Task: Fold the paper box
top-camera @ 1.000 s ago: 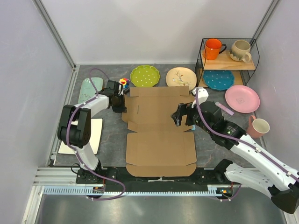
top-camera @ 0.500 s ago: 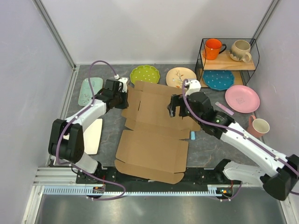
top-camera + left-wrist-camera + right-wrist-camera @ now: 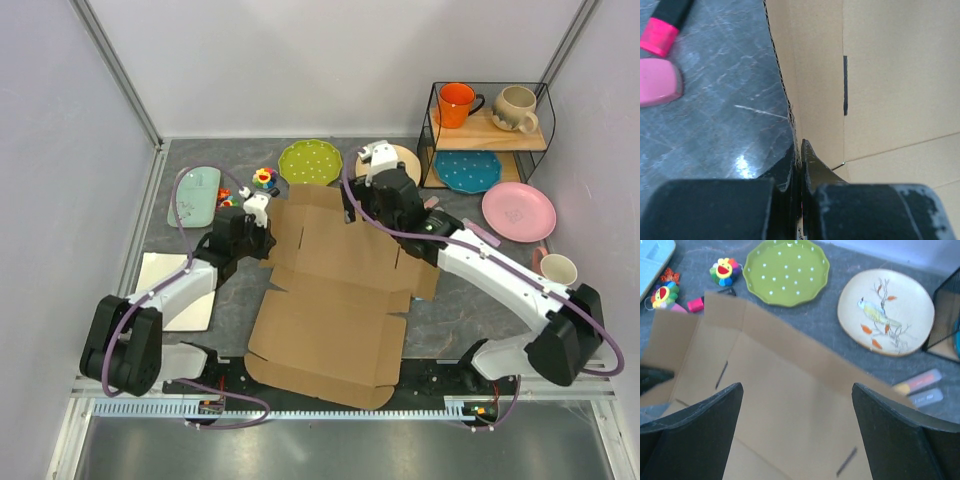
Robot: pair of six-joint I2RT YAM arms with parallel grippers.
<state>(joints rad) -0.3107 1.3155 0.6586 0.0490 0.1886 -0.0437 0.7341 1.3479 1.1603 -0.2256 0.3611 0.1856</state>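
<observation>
Pale panel walls (image 3: 300,70) close in the cell on three sides, beyond and to either side of both grippers. Under them lies a dark grey marbled table (image 3: 445,310).

The paper box (image 3: 335,290) is the biggest thing on it. It is opened out, mostly flat and skewed, and it runs from between your two grippers back toward the arm bases.

Your left gripper (image 3: 264,238) is on the box's left edge. Its wrist view shows the fingers pressed together on the corrugated edge of a side flap (image 3: 815,75), which stands up between them. The rest of the cardboard spreads to the gripper's right, with bare table on its left.

Your right gripper (image 3: 350,207) is over the box's far panel (image 3: 780,405). Its fingers (image 3: 695,435) are spread wide and hold nothing. They do not touch the cardboard.

- Wire rack (image 3: 490,130): well right of the right gripper. It holds a blue plate (image 3: 468,171), an orange mug (image 3: 457,103) and a beige mug (image 3: 517,108).
- White tray (image 3: 155,275): left of the left gripper, on the near side.
- Mint tray (image 3: 195,195): left of the left gripper, on the far side.
- Pink plate (image 3: 518,211): right of the right gripper.
- Green dotted plate (image 3: 786,271) and bird plate (image 3: 885,311): just beyond the right gripper.
- Small bright toys (image 3: 724,271): beyond the left gripper, off the box's far left corner.
</observation>
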